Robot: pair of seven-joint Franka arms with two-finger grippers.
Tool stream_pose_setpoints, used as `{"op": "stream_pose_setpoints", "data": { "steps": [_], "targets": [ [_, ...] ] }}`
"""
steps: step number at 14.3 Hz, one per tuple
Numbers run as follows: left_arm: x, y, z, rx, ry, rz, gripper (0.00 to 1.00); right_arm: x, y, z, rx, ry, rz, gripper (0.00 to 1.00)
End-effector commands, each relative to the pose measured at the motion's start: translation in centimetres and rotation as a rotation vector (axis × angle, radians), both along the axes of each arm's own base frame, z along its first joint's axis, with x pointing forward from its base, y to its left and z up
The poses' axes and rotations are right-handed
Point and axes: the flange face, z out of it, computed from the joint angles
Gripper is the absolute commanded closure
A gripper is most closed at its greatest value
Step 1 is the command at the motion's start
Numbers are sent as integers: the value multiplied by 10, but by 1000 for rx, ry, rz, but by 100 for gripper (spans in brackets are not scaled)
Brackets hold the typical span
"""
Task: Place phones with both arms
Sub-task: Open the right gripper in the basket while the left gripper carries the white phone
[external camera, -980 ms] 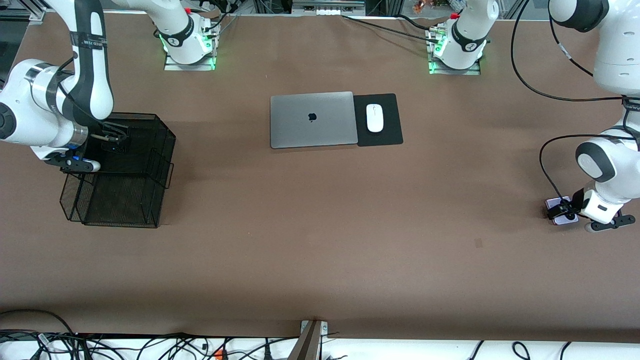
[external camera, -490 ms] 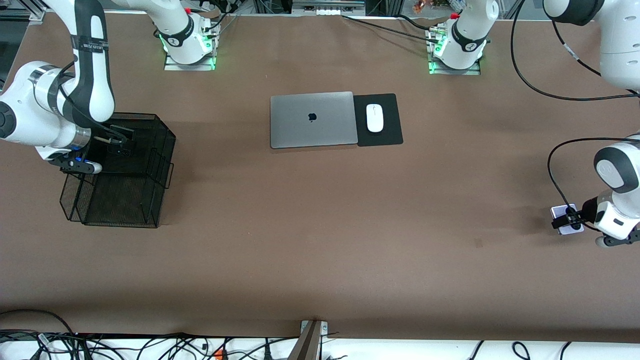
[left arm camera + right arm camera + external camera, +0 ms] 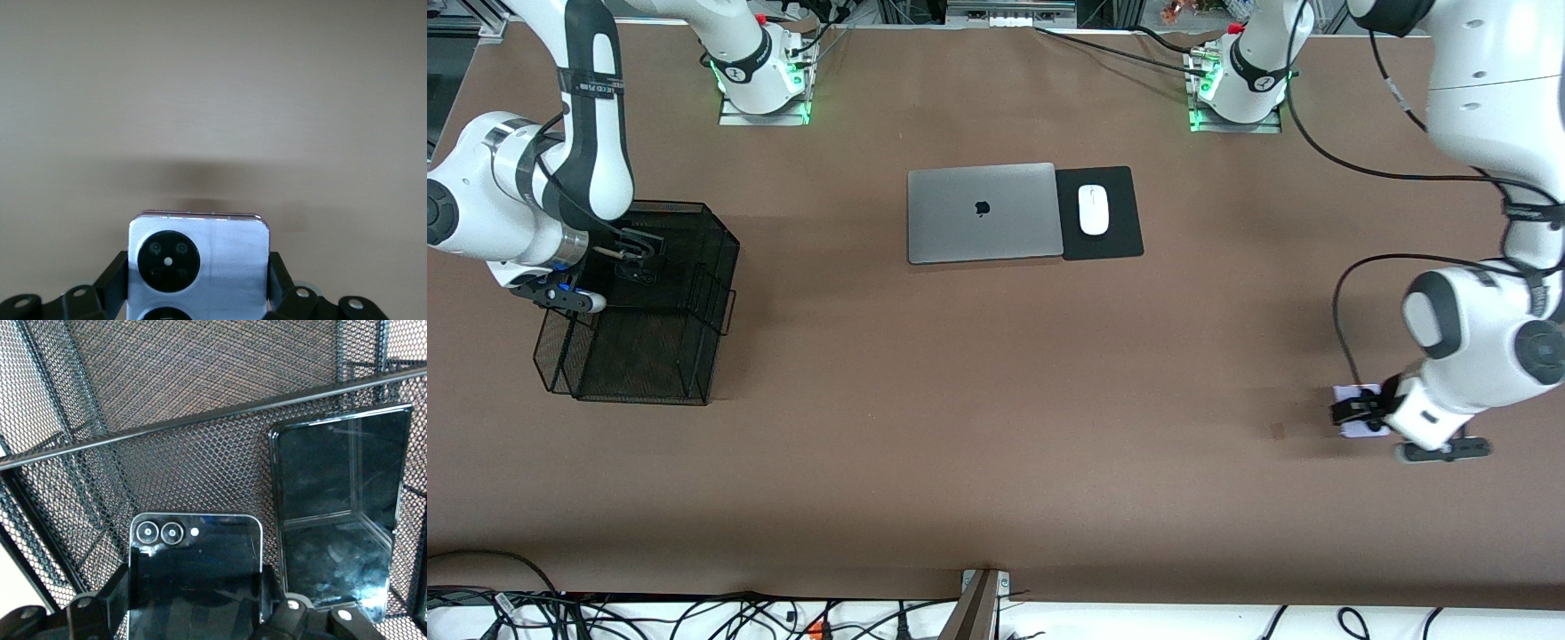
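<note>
My left gripper [image 3: 1356, 411] is shut on the lavender-white phone [image 3: 1357, 430] and holds it over bare table toward the left arm's end. In the left wrist view the phone [image 3: 220, 257], with its two black circles, sits between the fingers [image 3: 112, 280] of the gripper [image 3: 198, 283]. My right gripper [image 3: 633, 253] is inside the black mesh basket [image 3: 710, 356]. In the right wrist view it [image 3: 195, 607] is opening around the small squarish black phone [image 3: 195, 567]. The long black phone [image 3: 337, 520] rests in the basket beside it.
A closed silver laptop [image 3: 983, 212] lies at mid-table, with a white mouse [image 3: 1093, 210] on a black pad [image 3: 1120, 242] beside it. The basket's mesh walls [image 3: 167, 387] and a crossbar [image 3: 200, 420] surround the right gripper. Cables run along the table's near edge.
The left arm has carried the lavender-white phone toward the table's middle and lower in the front view. The right gripper has barely shifted inside the basket.
</note>
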Motion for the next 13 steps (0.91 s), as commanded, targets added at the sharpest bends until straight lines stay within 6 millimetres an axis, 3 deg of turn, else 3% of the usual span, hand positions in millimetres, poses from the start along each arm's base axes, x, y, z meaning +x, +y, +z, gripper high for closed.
{"op": "stream_pose_setpoints", "data": {
  "steps": [1,3,5,10,13],
  "targets": [
    [0,-85,-5,36,27,-5,60,7,-1,11,19,-24,15,0],
    [-7,-156,-22,41,45,-14,60,16,2,23,16,-47,27,0],
    [-17,-208,-25,44,47,-31,60,26,7,41,19,-61,39,0],
    [-47,-307,-25,46,53,-13,60,48,28,96,47,-49,67,0],
    [-66,-379,-22,36,29,0,61,62,53,137,82,-62,103,1]
  ]
}}
